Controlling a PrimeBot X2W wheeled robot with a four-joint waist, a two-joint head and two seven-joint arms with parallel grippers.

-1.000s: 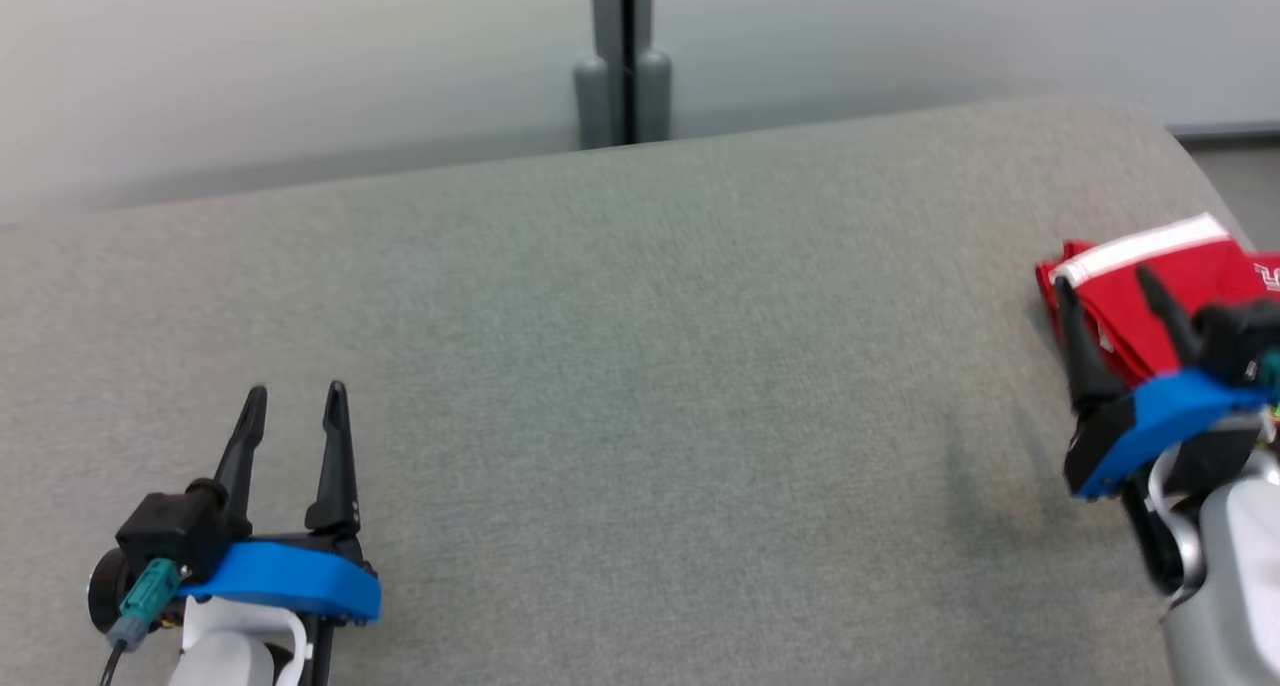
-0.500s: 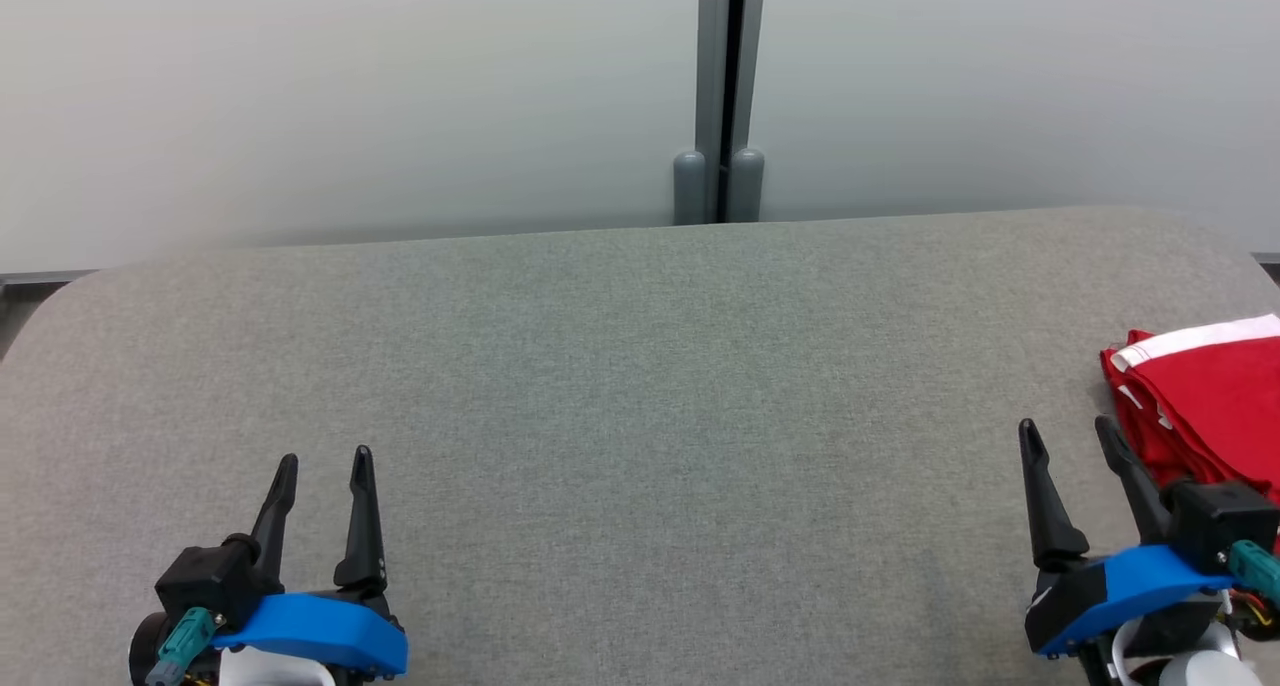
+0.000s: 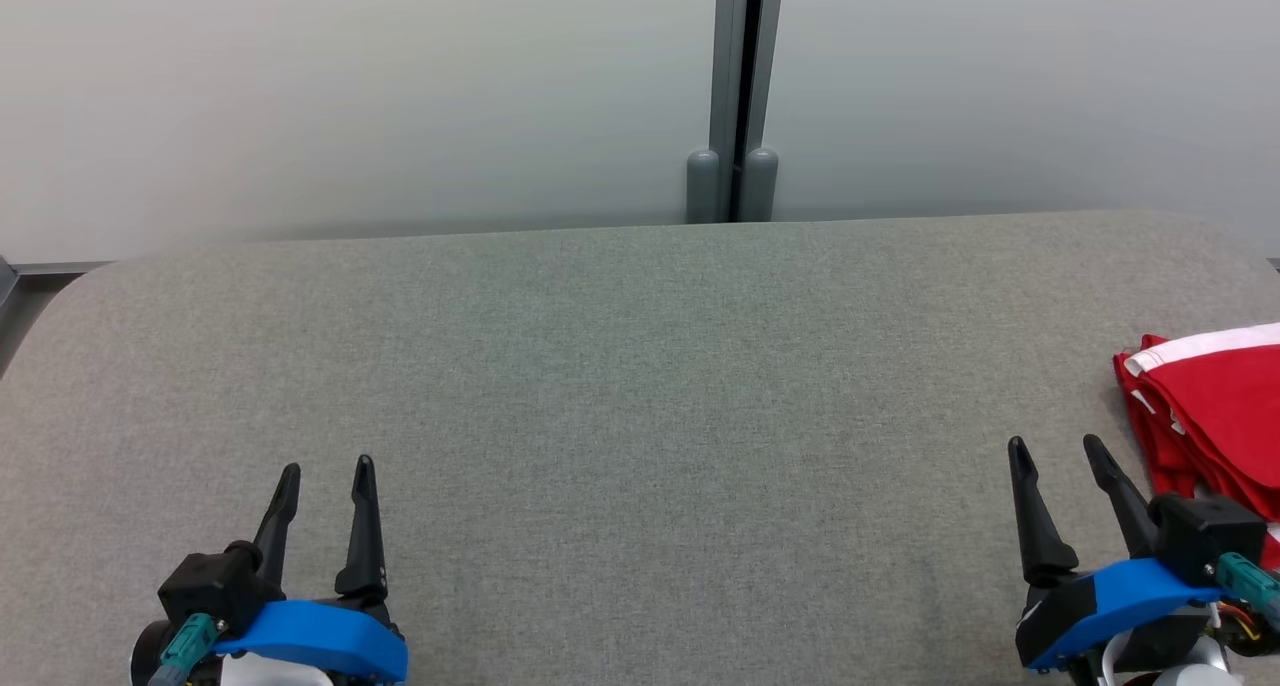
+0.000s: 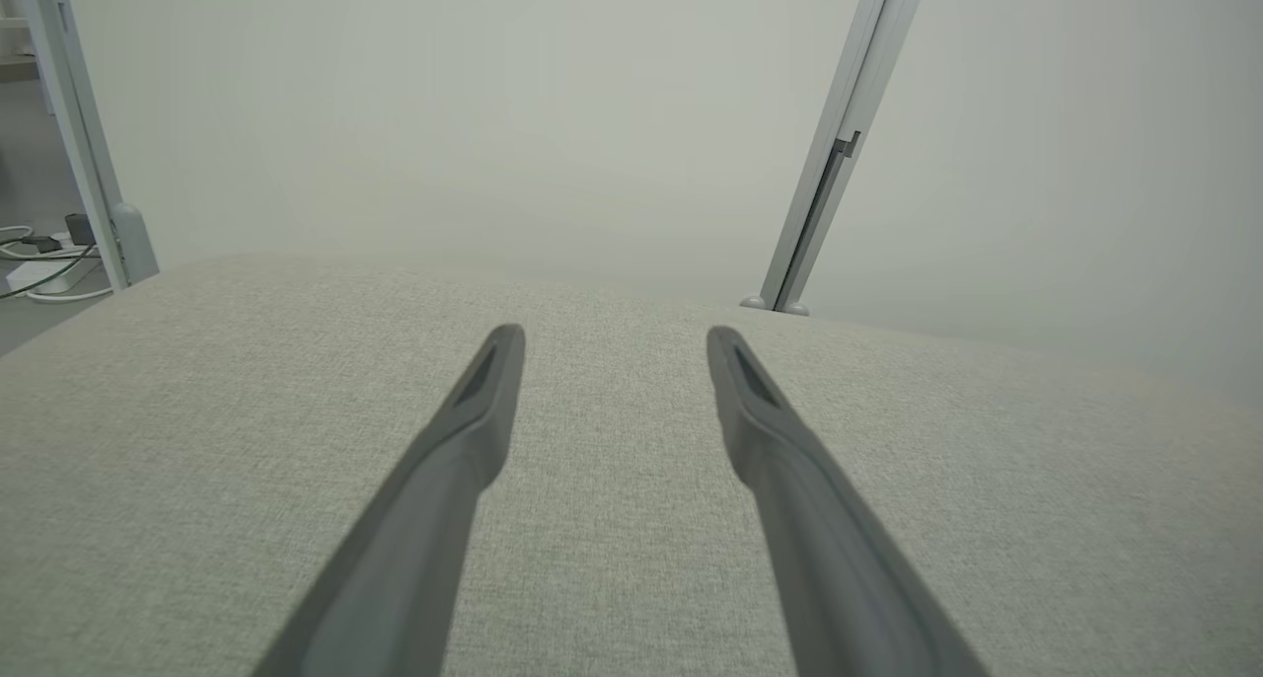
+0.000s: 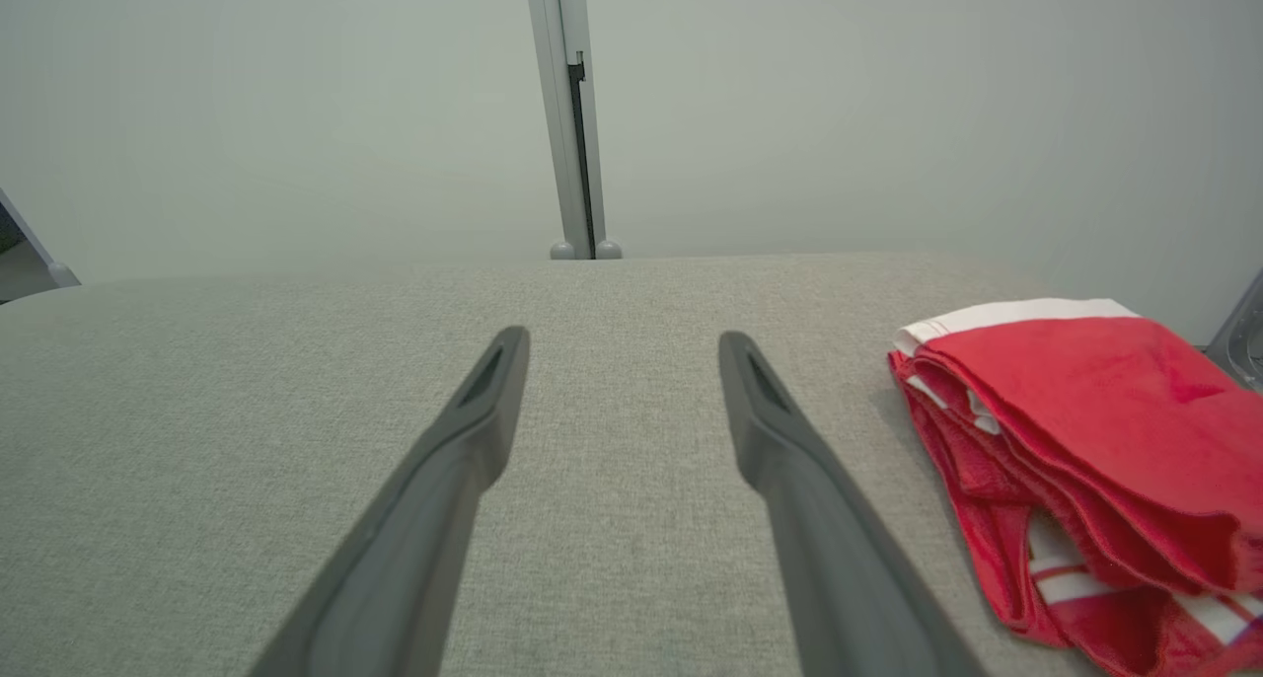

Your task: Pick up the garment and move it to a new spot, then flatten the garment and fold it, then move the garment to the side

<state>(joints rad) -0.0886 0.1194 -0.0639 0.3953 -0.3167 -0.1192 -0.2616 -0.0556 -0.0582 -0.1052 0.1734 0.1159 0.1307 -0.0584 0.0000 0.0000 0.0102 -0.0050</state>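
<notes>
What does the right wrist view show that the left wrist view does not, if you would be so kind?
Right wrist view's own: the folded red cloth garment with white stripes, lying on the surface at that view's right, apart from the open right claw. Left wrist view's own: white cables beyond the surface's left edge, and the open left claw. Shared: the grey fabric-covered surface, with pale wall panels and a grey upright post behind it; each view looks along an empty claw.
</notes>
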